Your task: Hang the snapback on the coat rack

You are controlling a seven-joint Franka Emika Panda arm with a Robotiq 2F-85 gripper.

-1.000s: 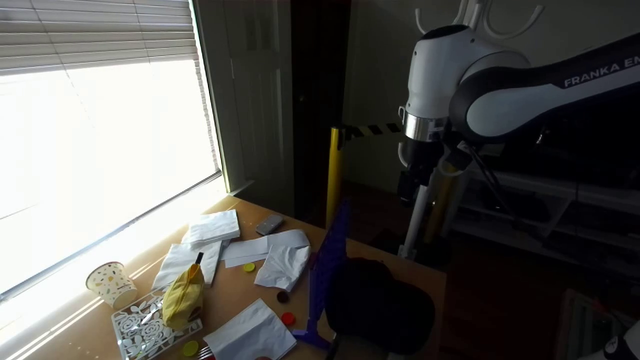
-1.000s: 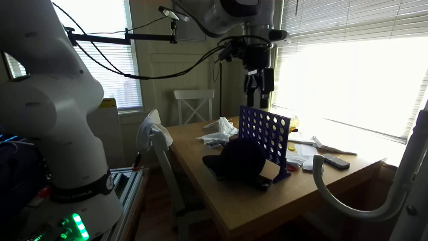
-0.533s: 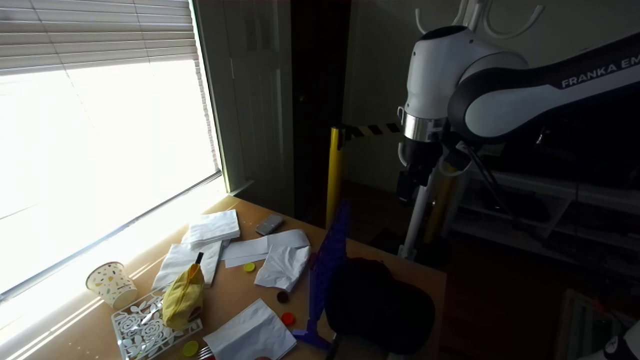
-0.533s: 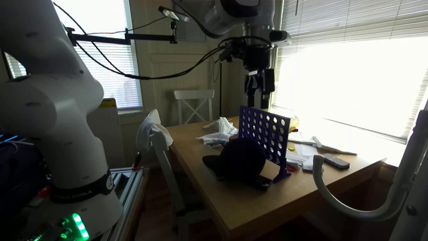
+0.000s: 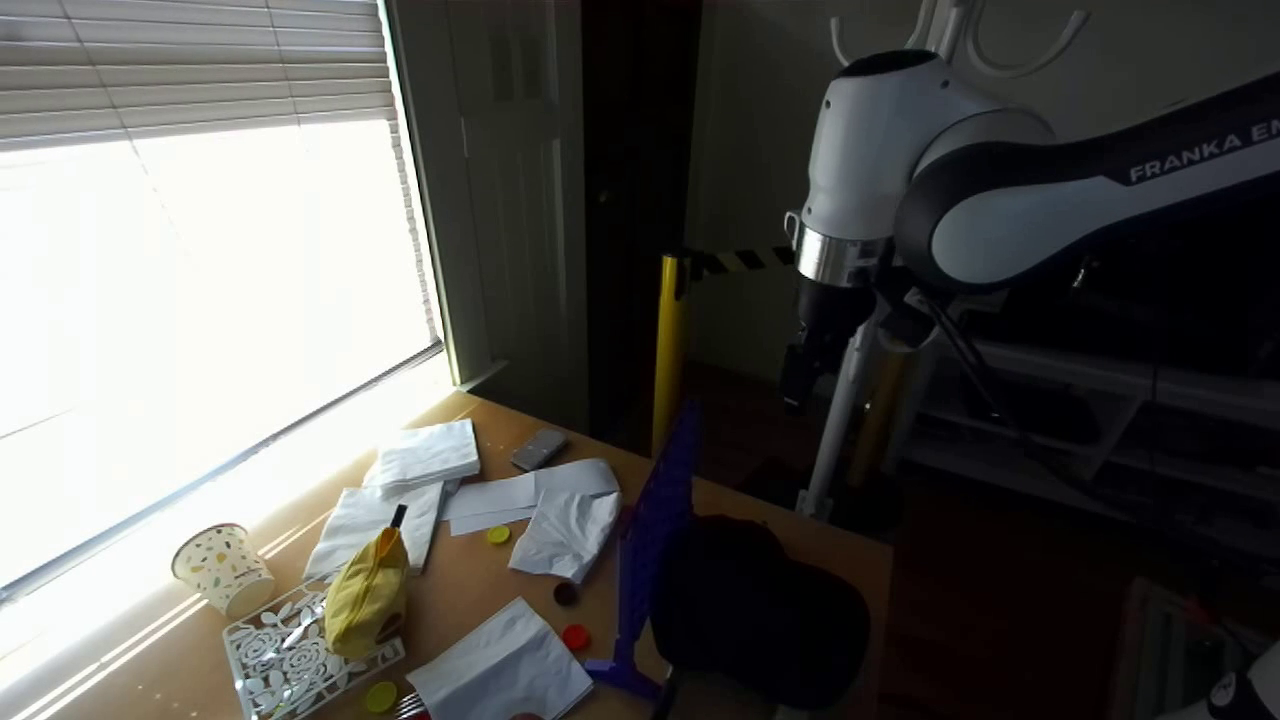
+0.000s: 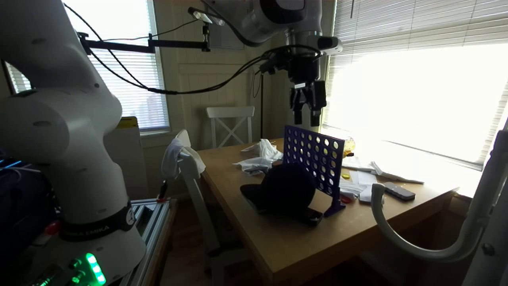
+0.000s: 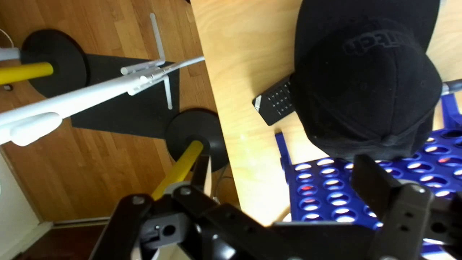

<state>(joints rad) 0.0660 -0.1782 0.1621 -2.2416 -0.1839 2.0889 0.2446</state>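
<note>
The black snapback (image 6: pixel 285 190) lies on the table, crown up, against the purple game board; it also shows in an exterior view (image 5: pixel 760 610). In the wrist view the snapback (image 7: pixel 364 86) has a dark logo, with its brim toward the top. My gripper (image 6: pixel 306 119) is open and empty, above the table and higher than the board. In the wrist view its fingers (image 7: pixel 373 180) stand wide apart with nothing between them. The white coat rack (image 5: pixel 838 430) stands past the table edge. One rack hook (image 6: pixel 428 252) shows large, and the rack is at left in the wrist view (image 7: pixel 90 95).
The purple board (image 6: pixel 313 159) stands upright beside the snapback. A small black keypad object (image 7: pixel 276 103) lies partly under the snapback. Napkins (image 5: pixel 500 660), a yellow pouch (image 5: pixel 368 595) and a cup (image 5: pixel 224 570) lie beyond the board. A yellow post (image 5: pixel 670 350) stands off the table.
In the last half second the wrist has tilted a little and the open gripper has shifted slightly, its height about the same. The snapback and other objects have not moved.
</note>
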